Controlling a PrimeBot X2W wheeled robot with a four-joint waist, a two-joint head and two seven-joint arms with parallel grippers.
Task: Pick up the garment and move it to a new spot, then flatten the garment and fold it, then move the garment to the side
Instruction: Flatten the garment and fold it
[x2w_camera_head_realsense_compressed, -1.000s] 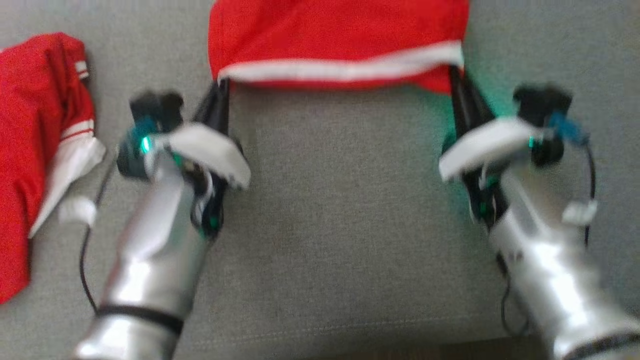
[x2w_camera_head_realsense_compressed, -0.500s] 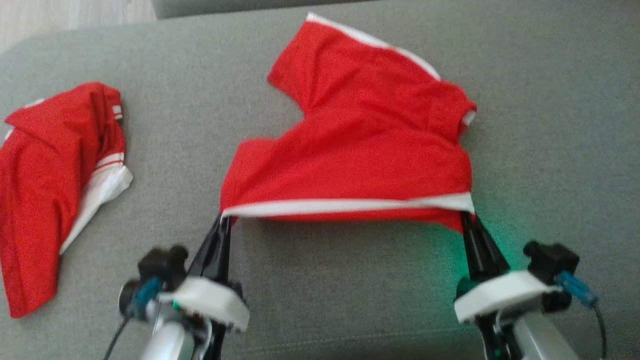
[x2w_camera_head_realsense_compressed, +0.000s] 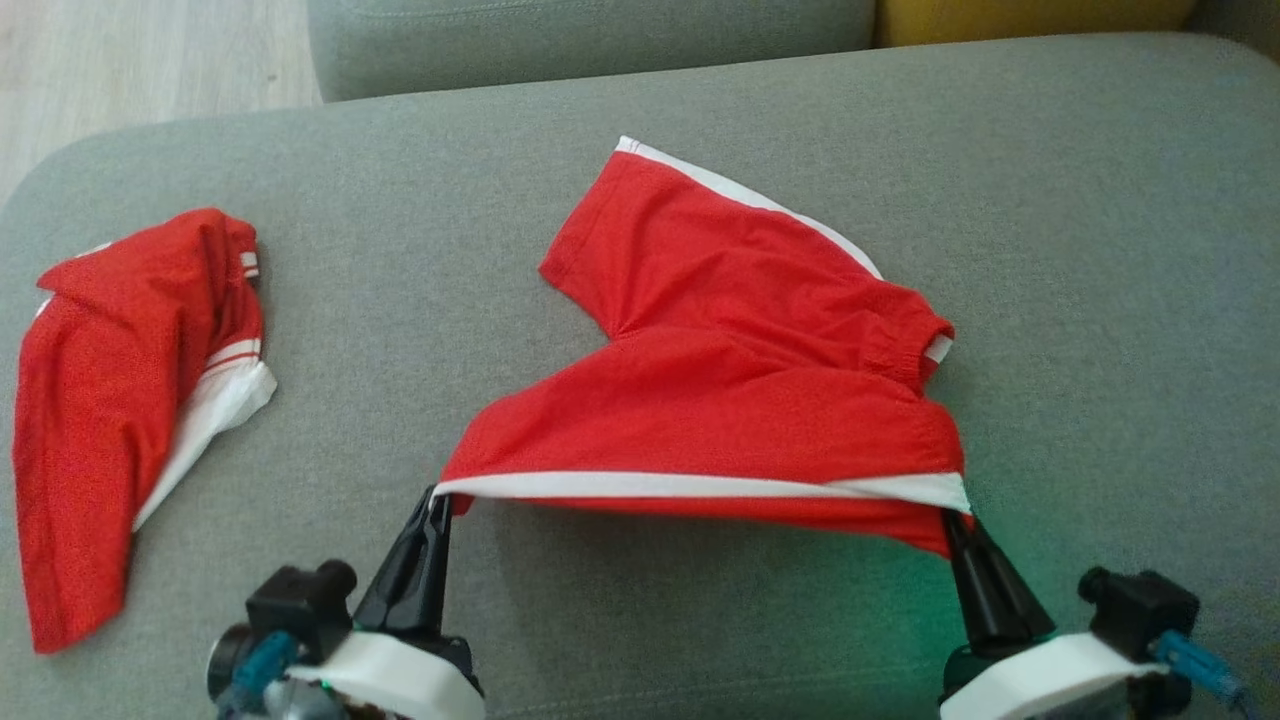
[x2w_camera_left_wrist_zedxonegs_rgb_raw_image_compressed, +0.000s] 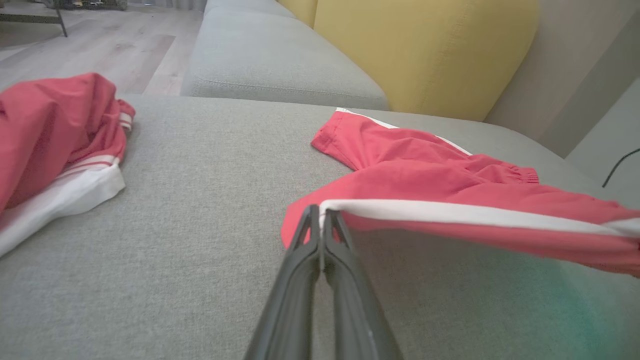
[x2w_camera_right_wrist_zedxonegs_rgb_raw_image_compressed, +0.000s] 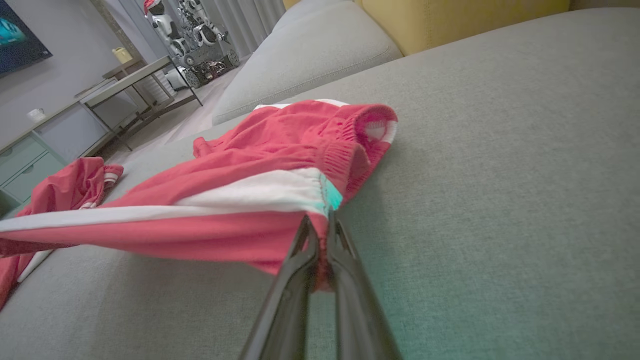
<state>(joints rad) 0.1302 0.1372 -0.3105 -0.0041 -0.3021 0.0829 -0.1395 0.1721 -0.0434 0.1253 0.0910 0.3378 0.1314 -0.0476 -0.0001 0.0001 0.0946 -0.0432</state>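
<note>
The red shorts (x2w_camera_head_realsense_compressed: 740, 400) lay mid-cushion on the grey sofa (x2w_camera_head_realsense_compressed: 640, 620), their white-striped edge (x2w_camera_head_realsense_compressed: 700, 486) clamped by the left claw (x2w_camera_head_realsense_compressed: 434, 498) at seven o'clock and the right claw (x2w_camera_head_realsense_compressed: 951, 516) at five. The cloth looked light and limp, best held at corners.

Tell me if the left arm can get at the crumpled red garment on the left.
Probably not yet: the left gripper is shut on the shorts. Bare sofa cushion lies between it and the crumpled garment.
</note>
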